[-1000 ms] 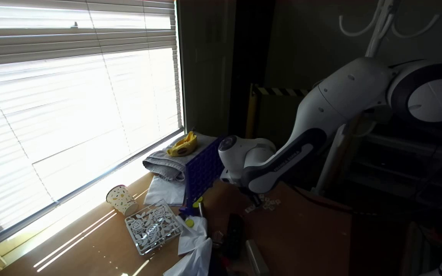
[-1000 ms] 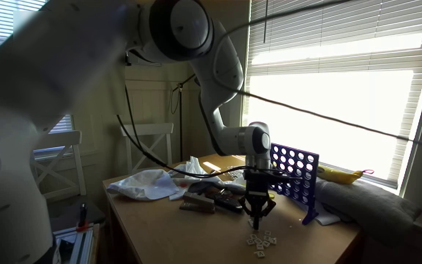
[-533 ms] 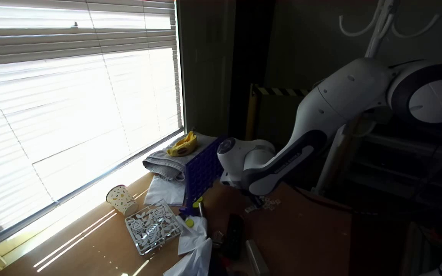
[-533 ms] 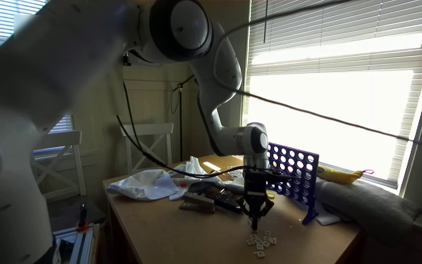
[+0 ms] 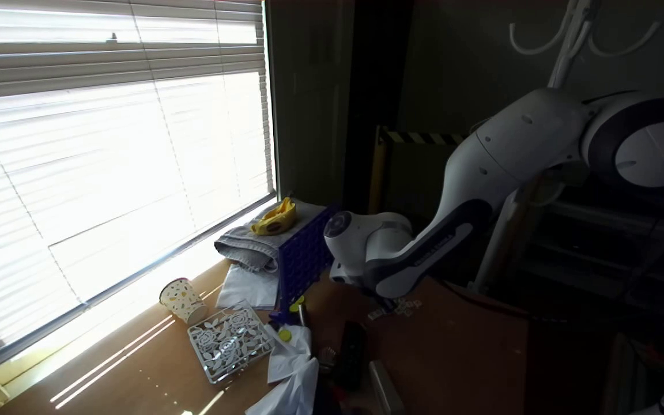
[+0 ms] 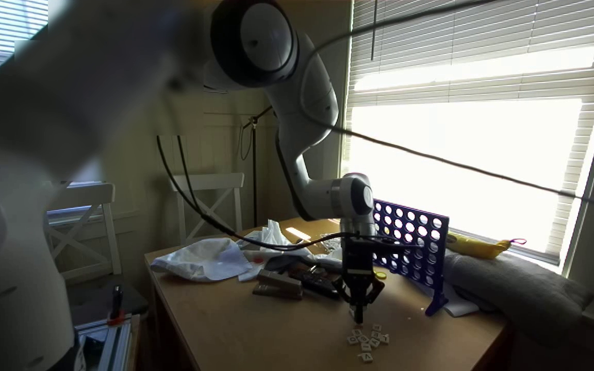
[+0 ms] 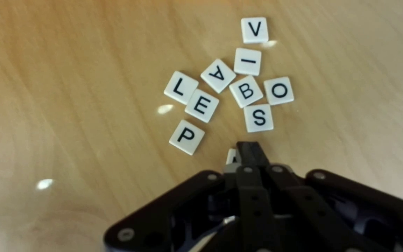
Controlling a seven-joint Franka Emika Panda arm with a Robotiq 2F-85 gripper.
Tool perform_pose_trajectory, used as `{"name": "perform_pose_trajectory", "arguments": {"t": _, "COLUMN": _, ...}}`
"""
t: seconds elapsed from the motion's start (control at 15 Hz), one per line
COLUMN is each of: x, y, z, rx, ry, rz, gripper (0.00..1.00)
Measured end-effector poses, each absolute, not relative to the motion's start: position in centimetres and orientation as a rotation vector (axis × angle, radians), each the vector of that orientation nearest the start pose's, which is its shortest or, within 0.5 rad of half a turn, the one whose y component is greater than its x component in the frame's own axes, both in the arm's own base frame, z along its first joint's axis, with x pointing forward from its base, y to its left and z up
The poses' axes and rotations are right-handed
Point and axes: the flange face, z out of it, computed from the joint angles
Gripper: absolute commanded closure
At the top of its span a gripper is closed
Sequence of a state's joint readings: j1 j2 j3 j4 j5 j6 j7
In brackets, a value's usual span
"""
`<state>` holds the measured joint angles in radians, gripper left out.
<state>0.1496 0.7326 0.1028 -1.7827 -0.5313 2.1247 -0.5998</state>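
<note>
A partly hidden tile is seen in the wrist view just beside the fingertips of the gripper, on the table, its letter mostly covered; whether it is touched cannot be told. The gripper is clenched, its fingers brought together and pointed downward. Beyond the tips, nine more tiles are spread face up: the S tile and the P tile are placed nearest, with the E tile, B tile, O tile, L tile, A tile, I tile and V tile farther off. Against the frames of a second earlier, the scatter is found in the same places and the fingers have not been parted; the arm has been moved slightly, so that more of the tiles is covered, while a little more of the blue game frame is uncovered in an exterior view. Farther out, a stapler is set just beside a black remote-like object, a yellow banana-shaped pouch is laid on a grey towel, and a patterned cup is seen beside a white lattice tray, near the window.
</note>
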Motion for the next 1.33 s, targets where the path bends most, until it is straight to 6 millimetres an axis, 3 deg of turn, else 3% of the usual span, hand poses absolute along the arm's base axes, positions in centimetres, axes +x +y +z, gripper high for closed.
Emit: {"name": "perform_pose_trajectory", "arguments": {"t": 1.33, "x": 59.4, "y": 14.4, "z": 11.8, "rx": -2.665, "ry": -2.069, "rz": 0.748, "gripper": 1.0}}
